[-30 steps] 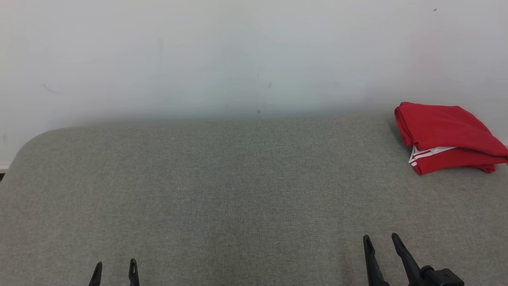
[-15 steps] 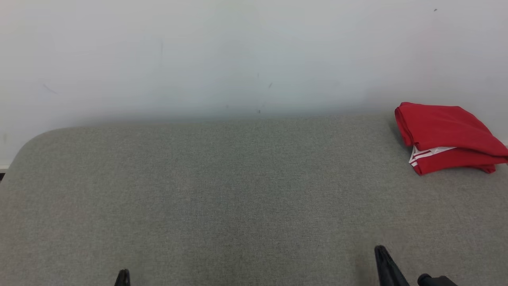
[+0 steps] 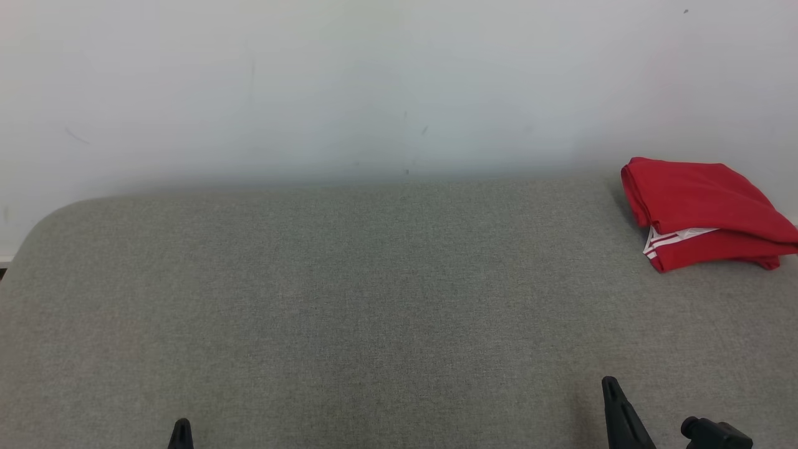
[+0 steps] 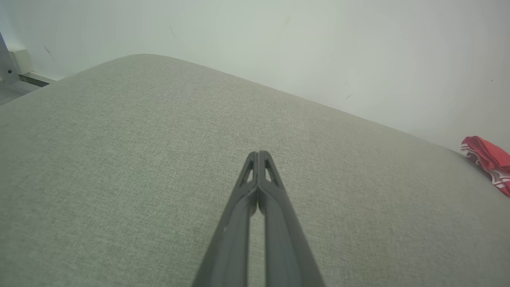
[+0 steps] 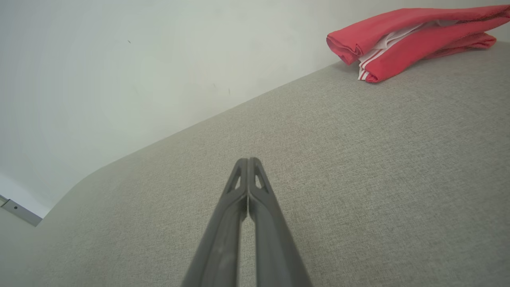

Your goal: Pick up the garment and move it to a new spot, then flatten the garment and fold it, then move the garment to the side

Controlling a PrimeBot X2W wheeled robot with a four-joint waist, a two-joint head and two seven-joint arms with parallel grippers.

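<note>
The garment (image 3: 704, 212) is red with white stripes and lies folded at the far right of the grey surface, close to the wall; it also shows in the right wrist view (image 5: 414, 40) and at the edge of the left wrist view (image 4: 490, 163). My left gripper (image 3: 181, 430) sits at the lower left, shut with nothing in it, its tips pressed together (image 4: 258, 153). My right gripper (image 3: 611, 390) is at the lower right, well short of the garment, also shut and empty (image 5: 248, 160).
The grey fabric surface (image 3: 374, 299) spreads wide, rounded at its far left corner. A pale wall (image 3: 374, 87) rises right behind it. A strip of floor and baseboard (image 4: 24, 75) shows past the left end.
Both grippers have gone from open to shut, with nothing between their fingers. Both have drawn back toward the lower edge of the head view. The garment has stayed where it was.
</note>
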